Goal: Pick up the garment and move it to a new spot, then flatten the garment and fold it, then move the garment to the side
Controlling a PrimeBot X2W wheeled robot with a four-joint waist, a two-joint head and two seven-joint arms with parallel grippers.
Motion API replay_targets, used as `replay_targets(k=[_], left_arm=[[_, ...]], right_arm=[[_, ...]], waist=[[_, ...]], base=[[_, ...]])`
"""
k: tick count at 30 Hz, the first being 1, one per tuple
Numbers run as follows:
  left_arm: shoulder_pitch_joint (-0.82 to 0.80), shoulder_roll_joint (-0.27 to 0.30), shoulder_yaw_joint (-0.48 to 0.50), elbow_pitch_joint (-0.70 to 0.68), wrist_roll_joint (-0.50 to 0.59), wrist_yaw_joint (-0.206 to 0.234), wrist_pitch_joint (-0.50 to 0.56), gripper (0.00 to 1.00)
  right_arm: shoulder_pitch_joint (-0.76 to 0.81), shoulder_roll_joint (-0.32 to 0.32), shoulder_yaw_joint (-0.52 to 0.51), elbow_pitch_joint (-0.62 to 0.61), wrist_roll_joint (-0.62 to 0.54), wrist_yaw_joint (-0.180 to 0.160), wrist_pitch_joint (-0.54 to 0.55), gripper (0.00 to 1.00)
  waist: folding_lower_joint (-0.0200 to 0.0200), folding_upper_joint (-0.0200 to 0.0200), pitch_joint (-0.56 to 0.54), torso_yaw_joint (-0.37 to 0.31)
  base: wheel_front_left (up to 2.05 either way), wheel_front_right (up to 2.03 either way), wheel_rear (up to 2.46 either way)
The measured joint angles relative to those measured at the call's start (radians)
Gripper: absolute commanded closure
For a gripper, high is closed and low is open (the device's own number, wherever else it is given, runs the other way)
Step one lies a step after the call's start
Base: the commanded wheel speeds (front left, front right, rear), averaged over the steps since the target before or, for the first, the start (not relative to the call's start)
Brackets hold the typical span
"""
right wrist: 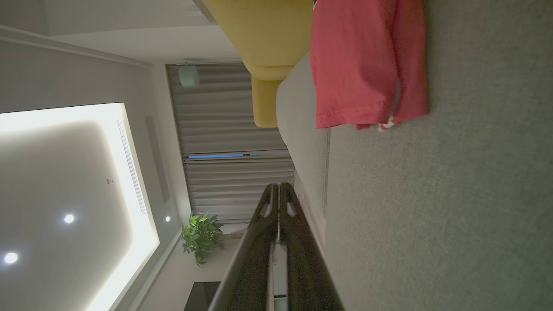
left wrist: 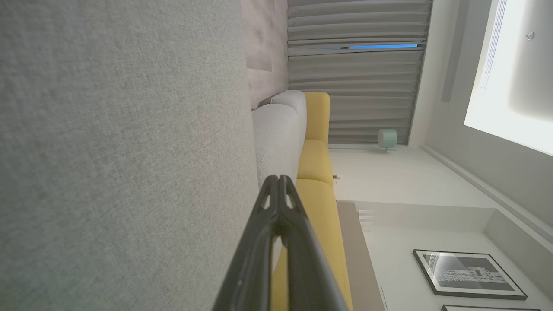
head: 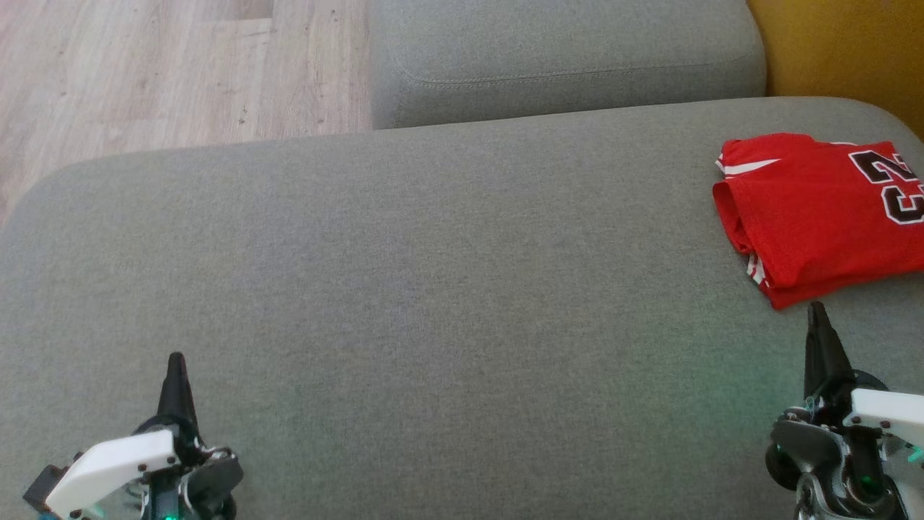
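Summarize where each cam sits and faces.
Head view: on the head, looking down at the grey sofa seat, folded red garment at right; left gripper lower left, right gripper lower right, both shut.
Left wrist view: on the left wrist, rolled sideways, looking along that gripper over the seat to a yellow sofa and curtains.
Right wrist view: on the right wrist, rolled sideways, looking along that gripper past the garment.
Shared: both wrist views show yellow sofa and curtains; head and right wrist show the garment.
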Motion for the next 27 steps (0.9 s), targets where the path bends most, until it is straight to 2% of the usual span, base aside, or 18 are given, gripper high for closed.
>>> replay_targets(k=[27], left_arm=[[0.0, -0.001, 0.001, 0.0, 0.0, 0.0, 0.0, 1.0]], right_arm=[[0.0, 0.0, 0.0, 0.0, 0.0, 0.0, 0.0, 1.0]], waist=[[0.0, 0.0, 0.0, 0.0]], base=[[0.0, 0.0, 0.0]])
